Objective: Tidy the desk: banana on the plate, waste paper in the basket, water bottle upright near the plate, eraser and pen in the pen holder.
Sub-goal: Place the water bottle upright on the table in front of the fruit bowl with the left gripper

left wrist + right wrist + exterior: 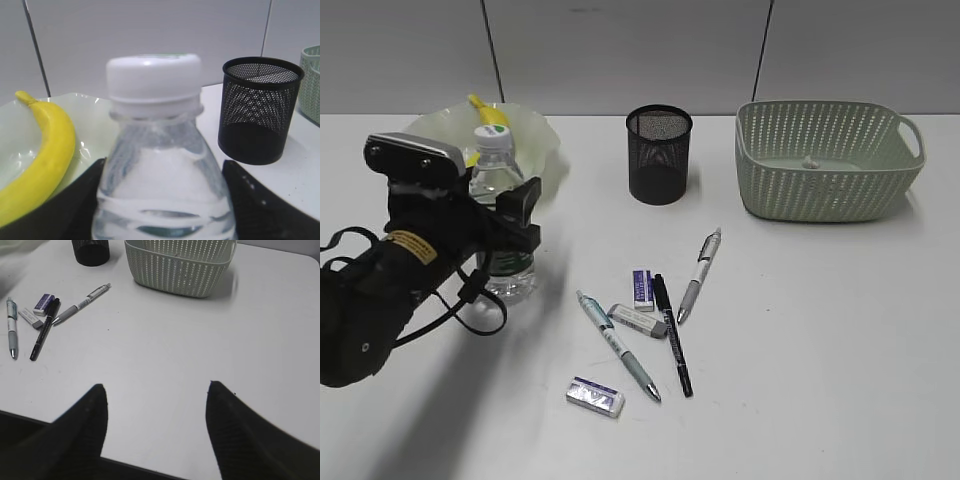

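While the left gripper [510,225] stands around the upright water bottle [498,175] just in front of the plate [545,140], three pens and erasers lie loose mid-desk [820,350], leaving bare room toward the right edge. Close up, its fingers [250,195] flank the bottle beside the banana [45,155] and pen holder [260,115]; whether they press it I cannot tell. Over bare near-right desk, the right gripper [155,430] hangs wide and empty, the basket [180,265] far beyond.

The white desk [840,330] is carrying the plate [545,150], water bottle [502,215], pen holder [659,155], basket [828,160], three pens [671,333] and seemingly three erasers [642,288].
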